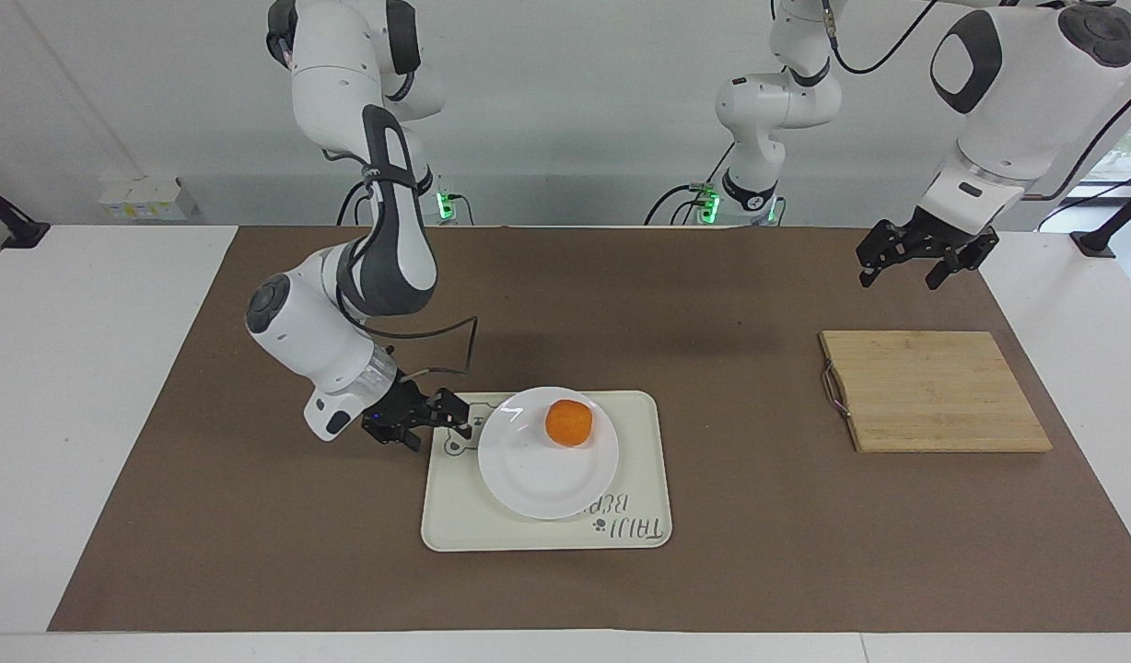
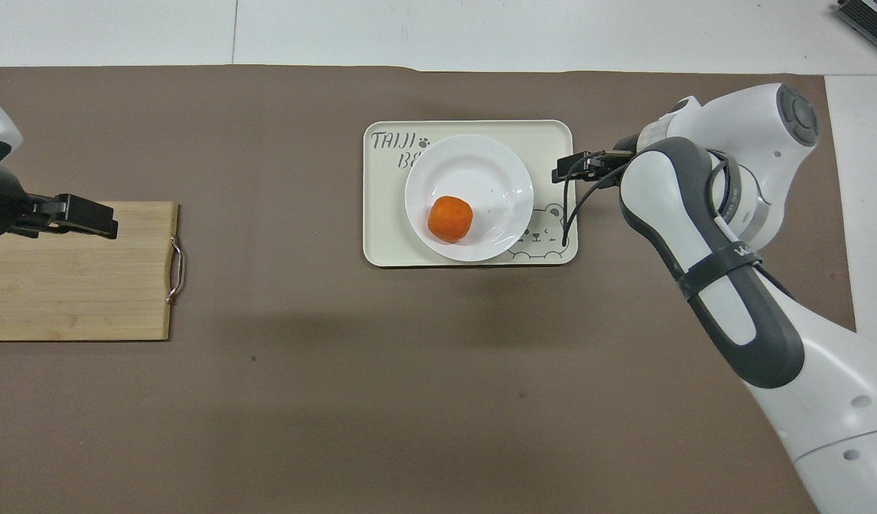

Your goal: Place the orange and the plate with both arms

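On the tray (image 1: 635,419): our plate (image 1: 538,479) carrying orange (image 1: 568,423) | right hand (image 1: 450,416) released just beside it | left hand (image 1: 925,258) waits open over the surface (image 1: 713,304).

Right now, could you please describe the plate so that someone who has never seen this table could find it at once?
On the brown mat, toward the right arm's end, lies a cream rectangular tray with a bear print. The round glossy white plate rests flat on that tray. Unlike the bamboo cutting board toward the left arm's end, it is round, white, and carries a small bright orange fruit.
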### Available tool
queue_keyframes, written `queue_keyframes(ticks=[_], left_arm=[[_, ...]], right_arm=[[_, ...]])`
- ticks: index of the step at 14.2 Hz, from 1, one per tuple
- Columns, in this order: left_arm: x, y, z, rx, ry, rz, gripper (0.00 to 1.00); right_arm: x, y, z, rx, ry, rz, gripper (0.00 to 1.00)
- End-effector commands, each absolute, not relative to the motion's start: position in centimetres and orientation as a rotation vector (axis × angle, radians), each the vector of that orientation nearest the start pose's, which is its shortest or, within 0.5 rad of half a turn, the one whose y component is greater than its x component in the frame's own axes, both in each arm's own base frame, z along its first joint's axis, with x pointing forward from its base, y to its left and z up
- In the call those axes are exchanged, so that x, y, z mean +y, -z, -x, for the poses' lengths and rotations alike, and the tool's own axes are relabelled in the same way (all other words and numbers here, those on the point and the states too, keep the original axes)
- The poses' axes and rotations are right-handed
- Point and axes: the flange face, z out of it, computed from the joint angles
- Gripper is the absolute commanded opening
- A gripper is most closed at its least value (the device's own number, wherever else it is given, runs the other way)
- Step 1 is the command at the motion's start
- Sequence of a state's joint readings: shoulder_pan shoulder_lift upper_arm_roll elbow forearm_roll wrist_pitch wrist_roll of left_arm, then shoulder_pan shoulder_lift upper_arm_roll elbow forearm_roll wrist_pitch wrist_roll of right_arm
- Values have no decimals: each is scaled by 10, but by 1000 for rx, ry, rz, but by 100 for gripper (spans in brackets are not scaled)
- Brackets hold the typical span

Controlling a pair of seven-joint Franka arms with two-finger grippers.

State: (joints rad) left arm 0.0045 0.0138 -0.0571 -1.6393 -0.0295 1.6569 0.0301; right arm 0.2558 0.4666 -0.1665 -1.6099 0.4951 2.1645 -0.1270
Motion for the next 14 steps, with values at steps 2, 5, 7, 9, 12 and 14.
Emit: queue_keyframes(ticks=[2, 5, 7, 9, 12, 14], left_arm=[[-31, -599, -563, 140, 14, 3171, 100], [-31, -599, -563, 140, 14, 3171, 100], [-31, -599, -562, 142, 12, 3171, 100], [-31, -599, -563, 140, 14, 3171, 100], [-31, -599, -562, 140, 12, 3171, 100], [-31, -599, -562, 140, 12, 3171, 100]], right_arm=[[87, -439, -670, 141, 206, 2920, 100], [71, -481, -654, 373, 178, 2940, 100], [45, -499, -643, 434, 148, 2955, 100], [22, -520, -630, 443, 124, 2987, 100], [1, -537, -610, 342, 40, 3023, 100], [-14, -542, -599, 299, 2, 3025, 100]])
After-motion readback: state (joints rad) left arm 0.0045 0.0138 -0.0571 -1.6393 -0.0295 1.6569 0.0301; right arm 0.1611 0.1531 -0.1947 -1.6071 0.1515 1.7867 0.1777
